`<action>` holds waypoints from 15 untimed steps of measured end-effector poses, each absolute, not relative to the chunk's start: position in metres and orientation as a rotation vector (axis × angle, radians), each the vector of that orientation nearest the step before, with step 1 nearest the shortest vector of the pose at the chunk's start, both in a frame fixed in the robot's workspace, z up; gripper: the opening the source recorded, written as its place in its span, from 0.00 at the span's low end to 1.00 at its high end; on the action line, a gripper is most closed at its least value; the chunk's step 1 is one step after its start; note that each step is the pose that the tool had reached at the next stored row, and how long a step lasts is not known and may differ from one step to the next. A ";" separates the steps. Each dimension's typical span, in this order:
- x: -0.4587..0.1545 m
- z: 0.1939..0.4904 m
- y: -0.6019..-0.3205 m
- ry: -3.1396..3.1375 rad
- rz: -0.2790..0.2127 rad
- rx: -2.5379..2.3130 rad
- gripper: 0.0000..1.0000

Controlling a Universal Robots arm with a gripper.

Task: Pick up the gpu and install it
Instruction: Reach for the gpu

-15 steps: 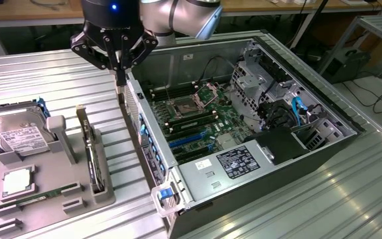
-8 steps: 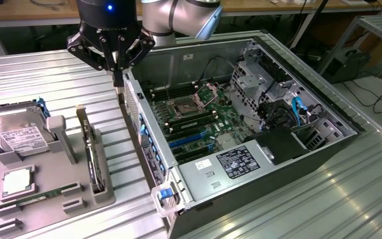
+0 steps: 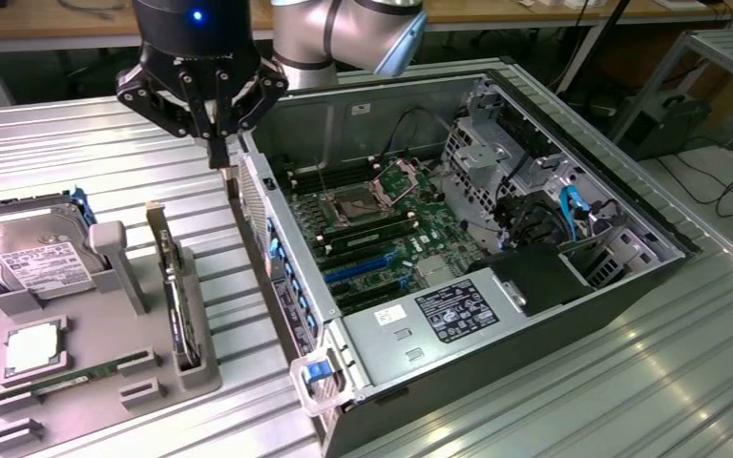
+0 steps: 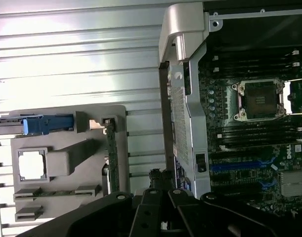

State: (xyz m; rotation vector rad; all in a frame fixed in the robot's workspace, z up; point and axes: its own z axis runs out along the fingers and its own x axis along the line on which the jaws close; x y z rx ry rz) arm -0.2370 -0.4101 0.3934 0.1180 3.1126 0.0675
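Ribbed metal sheeting forms the counter I am working over, with desks and cables in the background along the upper edge of the exterior view. An open computer case lies on its side across the middle of that frame, its motherboard and bare processor socket facing up. On the exterior view's left sits a grey holder tray carrying a silver hard drive with a white label, a square processor chip and a slim green memory stick. The gpu stands edge-on in a slot along the tray's side nearest the case, a thin dark strip running from mid-left toward the lower left of the frame. From the wrist camera I see the same card upright in the tray, beside the case's pale corner wall. My claw hangs from the arm in the upper left of the exterior frame, over the strip of counter between tray and case, close to the case's wall. Its fingers are pressed together and I can see nothing between them; the gpu is apart from it, untouched in its slot. The wrist camera shows the dark fingertips meeting as well.
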 end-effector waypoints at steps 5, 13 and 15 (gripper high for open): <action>-0.249 0.393 -0.412 3.112 0.068 0.117 0.11; -0.266 0.393 -0.420 3.112 0.068 0.113 0.11; -0.271 0.393 -0.423 3.113 0.068 0.110 0.11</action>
